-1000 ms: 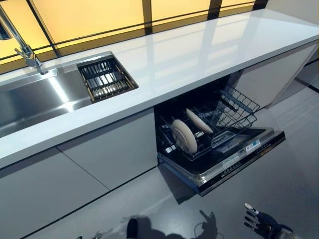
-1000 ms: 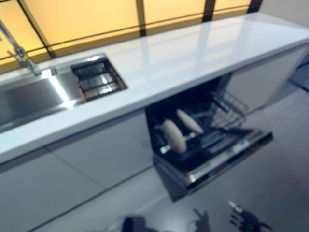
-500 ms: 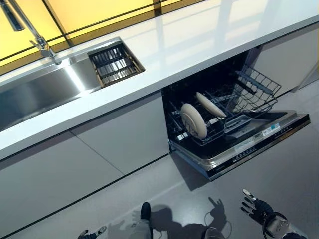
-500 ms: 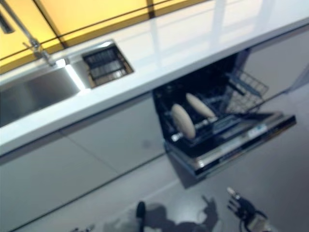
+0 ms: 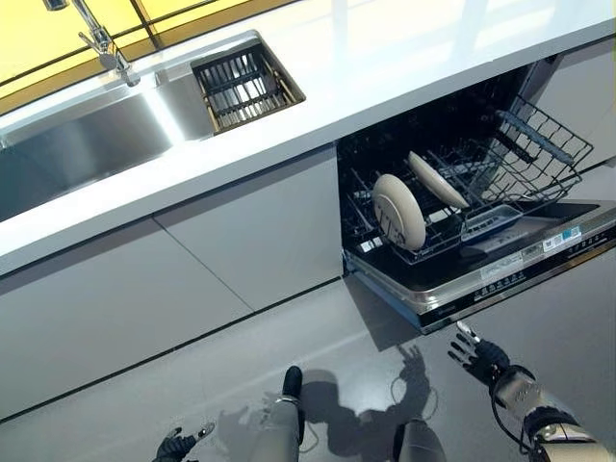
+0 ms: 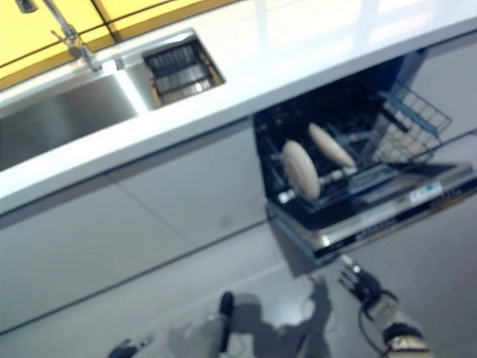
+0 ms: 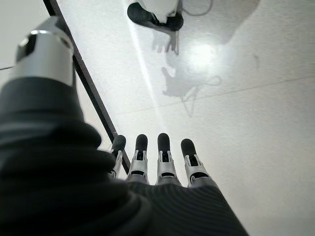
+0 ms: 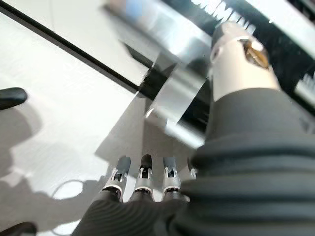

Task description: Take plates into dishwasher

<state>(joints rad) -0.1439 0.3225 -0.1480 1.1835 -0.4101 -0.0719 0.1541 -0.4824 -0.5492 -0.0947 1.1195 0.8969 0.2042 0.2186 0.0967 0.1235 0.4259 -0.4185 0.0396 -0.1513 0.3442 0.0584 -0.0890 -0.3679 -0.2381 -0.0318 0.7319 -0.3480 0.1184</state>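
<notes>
Two white plates stand on edge in the lower rack (image 5: 510, 173) of the open dishwasher: one at the front (image 5: 398, 211), one leaning behind it (image 5: 438, 180). The dishwasher door (image 5: 500, 274) is folded down. My right hand (image 5: 478, 354) hangs open and empty just below the door's front edge; its fingers (image 8: 142, 179) are straight. My left hand (image 5: 181, 445) hangs low at the bottom left, open and empty, with straight fingers (image 7: 162, 157) over the floor.
A white countertop (image 5: 385, 58) runs across above grey cabinet fronts (image 5: 192, 269). A steel sink (image 5: 87, 144) with a tap (image 5: 101, 38) and a drainer basket (image 5: 245, 85) sits at the upper left. Grey floor (image 5: 144, 404) lies before the cabinets.
The camera has tilted down and shifted, so the whole scene sits higher and further right. My right hand has moved down and closer to the dishwasher door. The plates have not moved.
</notes>
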